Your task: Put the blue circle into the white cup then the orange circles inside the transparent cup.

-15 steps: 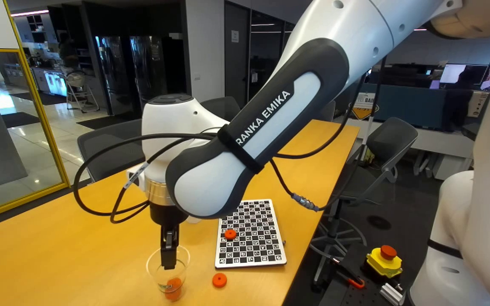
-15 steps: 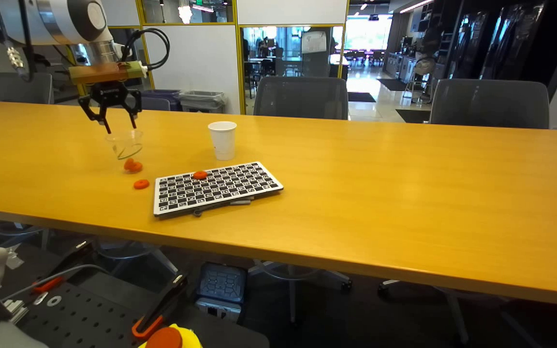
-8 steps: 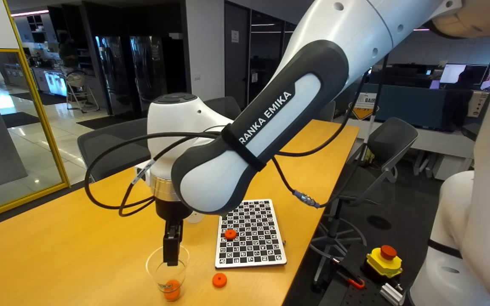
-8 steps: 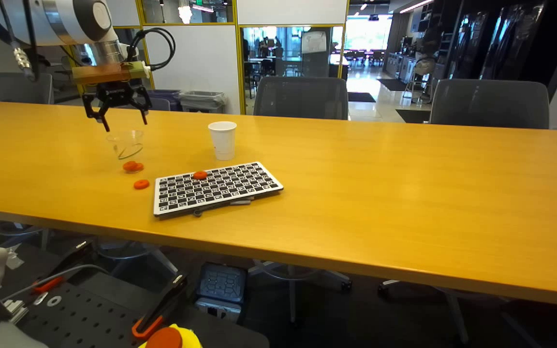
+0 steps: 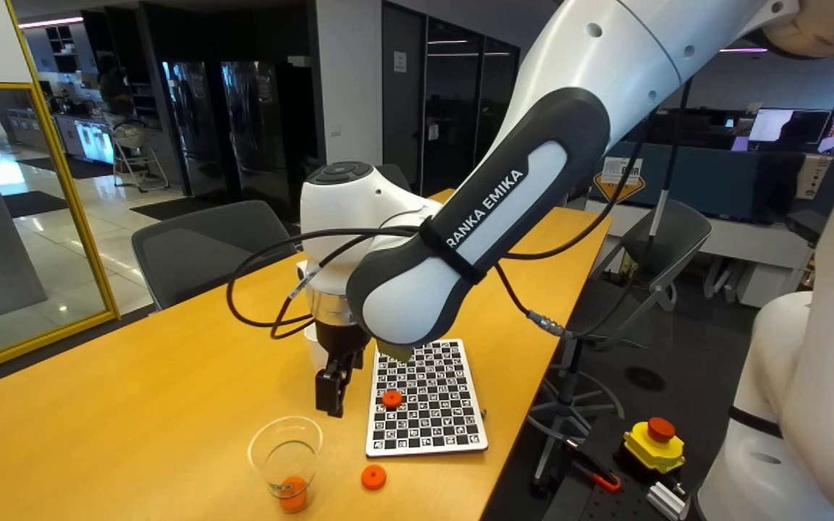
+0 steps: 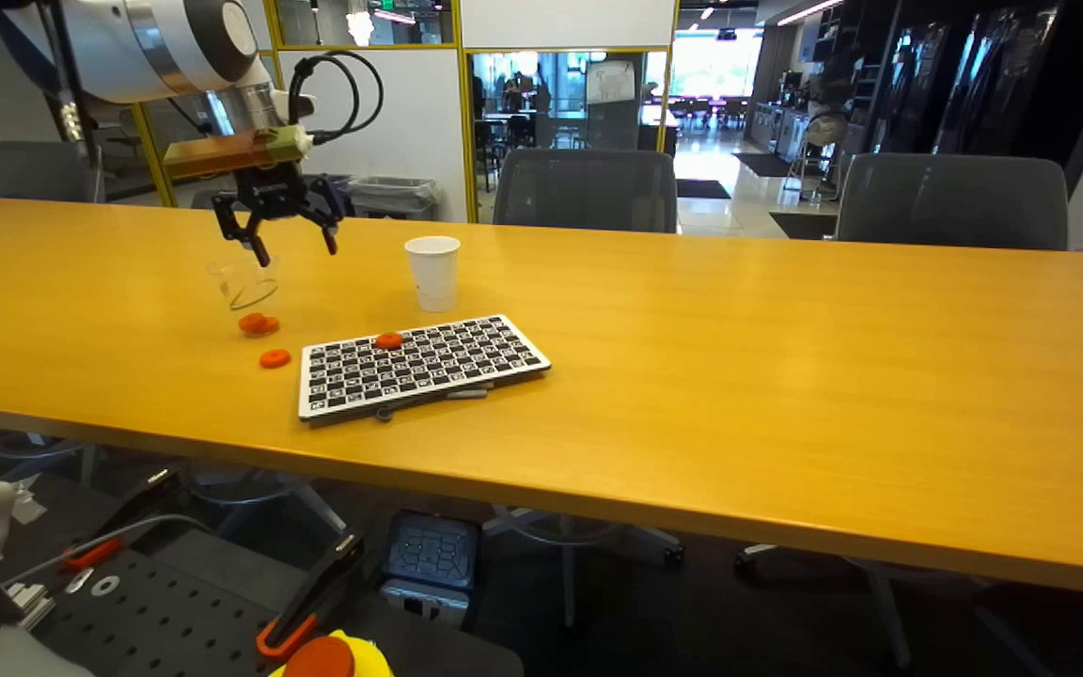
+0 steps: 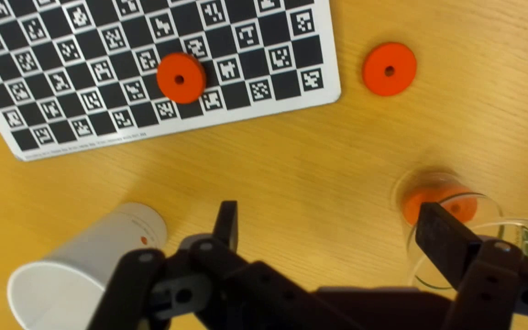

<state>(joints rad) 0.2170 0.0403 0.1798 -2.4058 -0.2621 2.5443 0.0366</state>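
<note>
In the wrist view my gripper [image 7: 328, 208] stands wide open, only bare tabletop between its fingers. It hangs above the table, between the transparent cup [image 5: 268, 463] and the white cup [image 6: 433, 273]. Both cups stand upright; in the wrist view one finger [image 7: 445, 243] partly covers the transparent cup. At least two orange circles [image 6: 258, 323] lie in the bottom of that cup. Another orange circle [image 7: 389, 69] rests on the table beside it, and a further orange circle [image 7: 181, 78] sits on the checkered board. The blue circle is hidden or out of view; the white cup's bottom cannot be seen.
A flat black-and-white checkered board [image 6: 419, 367] lies near the table's [image 6: 786, 395] edge, beside the white cup. Dark chairs [image 6: 584, 188] stand along the far side. A yellow emergency-stop box [image 5: 652, 449] sits off the table by the robot's base.
My gripper has opened wider and moved from above the transparent cup toward the white cup and the board. An orange circle that was tilted inside the transparent cup now lies settled there.
</note>
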